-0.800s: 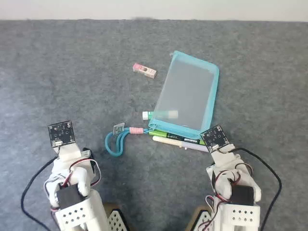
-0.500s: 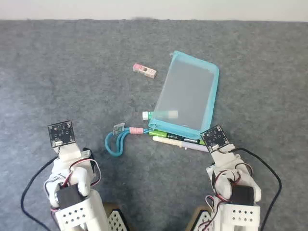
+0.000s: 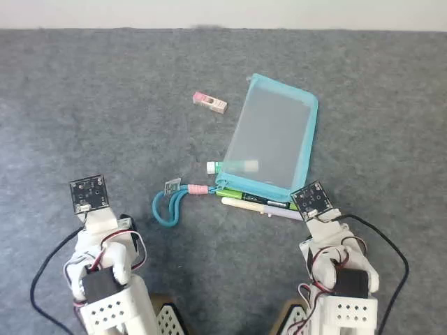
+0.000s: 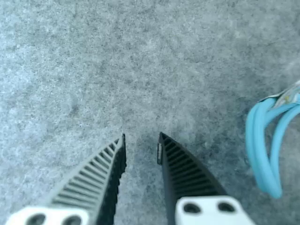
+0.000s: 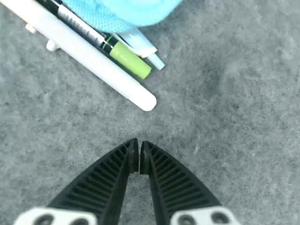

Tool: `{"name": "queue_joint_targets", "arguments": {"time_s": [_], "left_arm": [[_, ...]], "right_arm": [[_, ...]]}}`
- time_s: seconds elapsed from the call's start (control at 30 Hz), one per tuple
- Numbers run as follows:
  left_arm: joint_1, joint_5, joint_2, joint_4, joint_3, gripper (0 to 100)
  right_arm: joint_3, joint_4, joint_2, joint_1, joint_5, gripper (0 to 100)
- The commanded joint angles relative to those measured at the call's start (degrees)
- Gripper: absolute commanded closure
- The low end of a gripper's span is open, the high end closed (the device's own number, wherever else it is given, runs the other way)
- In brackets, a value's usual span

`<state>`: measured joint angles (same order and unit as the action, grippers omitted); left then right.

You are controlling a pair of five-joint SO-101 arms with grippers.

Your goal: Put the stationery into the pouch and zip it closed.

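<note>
Nothing had moved since the earlier frames. I saw my left gripper (image 4: 141, 140) parted only narrowly, with a blue strap (image 4: 265, 150) off to its side. My right gripper (image 5: 139, 150) sat closed, with a white pen (image 5: 93, 58) and the pouch (image 3: 276, 136) just ahead of it.

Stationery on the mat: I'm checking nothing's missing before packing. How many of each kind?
Pens: 2, white pen and green pen
Eraser: 1
Stick partly in the pouch: 1
Pale tip by the pens: unclear, uncounted
Total: 4
</note>
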<state>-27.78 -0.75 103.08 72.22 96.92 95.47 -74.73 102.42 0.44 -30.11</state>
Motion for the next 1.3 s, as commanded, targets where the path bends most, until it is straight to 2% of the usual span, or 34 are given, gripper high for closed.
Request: {"name": "queue_joint_targets", "arguments": {"time_s": [0.0,0.77,0.87,1.0,1.1,1.27], "left_arm": [[0.35,0.88,1.41,0.26,-0.57,89],[0.35,0.88,1.41,0.26,-0.57,89],[0.35,0.88,1.41,0.26,-0.57,89],[0.35,0.88,1.41,0.26,-0.57,89],[0.35,0.88,1.41,0.26,-0.57,89],[0.35,0.88,1.41,0.26,-0.57,89]], "right_arm": [[0.97,-0.4,0.22,0.4,0.44,95.7],[0.97,-0.31,0.22,0.75,0.35,95.5],[0.79,2.68,0.22,1.19,-0.26,95.4],[-0.53,10.15,0.31,3.47,-5.63,95.7],[-4.57,12.79,0.22,3.91,-3.34,95.7],[-15.38,12.7,-0.92,-0.57,0.7,95.4]]}}
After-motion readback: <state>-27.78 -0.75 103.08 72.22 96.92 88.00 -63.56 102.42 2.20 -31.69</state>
